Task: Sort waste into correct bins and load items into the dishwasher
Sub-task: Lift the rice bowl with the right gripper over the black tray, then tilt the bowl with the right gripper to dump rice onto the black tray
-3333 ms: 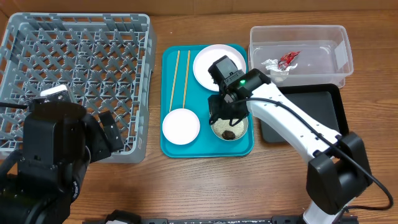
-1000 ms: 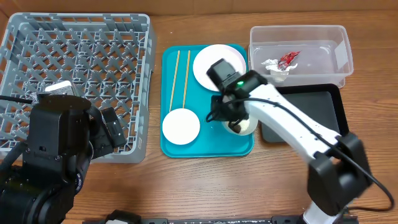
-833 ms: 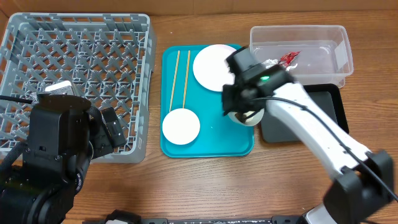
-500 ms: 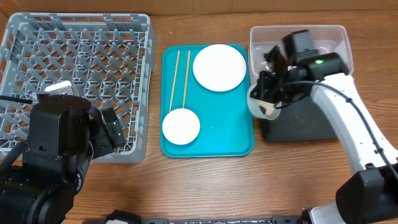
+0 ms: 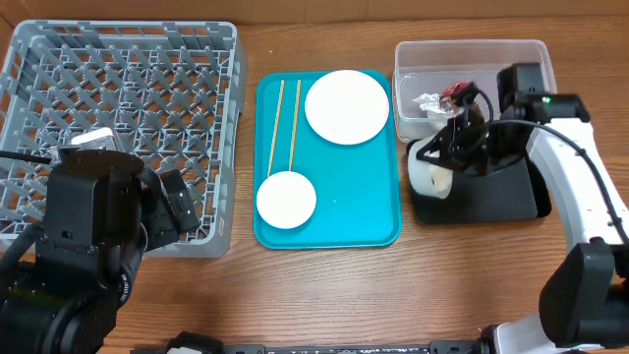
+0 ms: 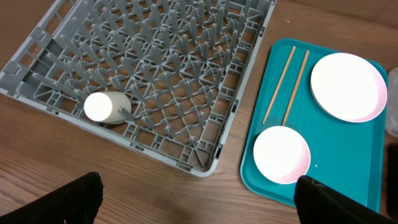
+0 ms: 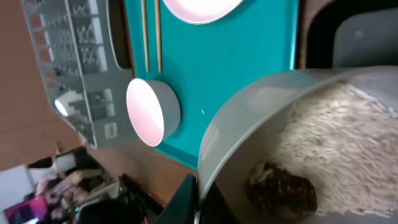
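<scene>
My right gripper (image 5: 450, 149) is shut on the rim of the whitish-green bowl (image 5: 430, 174), holding it tipped on its side over the black tray (image 5: 491, 197). In the right wrist view the right gripper (image 7: 200, 196) pinches the bowl's wall (image 7: 249, 118); white rice (image 7: 348, 140) and a brown lump (image 7: 283, 190) cling inside. The clear tub (image 5: 521, 59) holds the red wrapper (image 5: 457, 93) and white paper (image 5: 429, 101). Plate (image 5: 346, 106), pink bowl (image 5: 286, 200) and chopsticks (image 5: 280, 123) lie on the teal tray (image 5: 344, 187). My left gripper (image 6: 202, 213) hangs open over bare table.
The grey dish rack (image 5: 123, 108) fills the left side, with a white cup (image 6: 106, 107) lying in its near-left corner. The left arm's black body (image 5: 88, 246) covers the rack's front corner in the overhead view.
The right arm lifted the rice bowl off the teal tray, carried it right over the black tray and tipped it sideways. The left arm stayed still.
</scene>
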Controlling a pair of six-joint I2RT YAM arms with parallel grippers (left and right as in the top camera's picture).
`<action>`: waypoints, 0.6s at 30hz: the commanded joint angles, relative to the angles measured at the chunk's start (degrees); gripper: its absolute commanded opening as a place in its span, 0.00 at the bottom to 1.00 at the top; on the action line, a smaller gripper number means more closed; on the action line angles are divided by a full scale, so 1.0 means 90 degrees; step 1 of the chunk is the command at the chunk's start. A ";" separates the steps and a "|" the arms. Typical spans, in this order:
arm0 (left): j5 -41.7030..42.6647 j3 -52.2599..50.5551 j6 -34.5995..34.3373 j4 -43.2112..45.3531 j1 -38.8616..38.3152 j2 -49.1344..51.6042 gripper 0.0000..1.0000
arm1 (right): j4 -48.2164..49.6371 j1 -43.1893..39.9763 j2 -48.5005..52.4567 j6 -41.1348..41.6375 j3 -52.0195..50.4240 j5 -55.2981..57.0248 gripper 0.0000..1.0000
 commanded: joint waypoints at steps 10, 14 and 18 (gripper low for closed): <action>0.0034 0.0007 -0.0087 0.0022 -0.0044 0.0010 1.00 | 0.0695 -0.1328 0.0053 -0.1161 -0.0998 -0.2387 0.04; 0.0034 0.0007 -0.0087 0.0022 -0.0044 0.0010 1.00 | 0.0746 -0.1751 0.0053 -0.1166 -0.1241 -0.2735 0.04; 0.0034 0.0007 -0.0087 0.0022 -0.0044 0.0010 1.00 | 0.1175 -0.1957 0.0056 -0.1163 -0.1637 -0.3191 0.04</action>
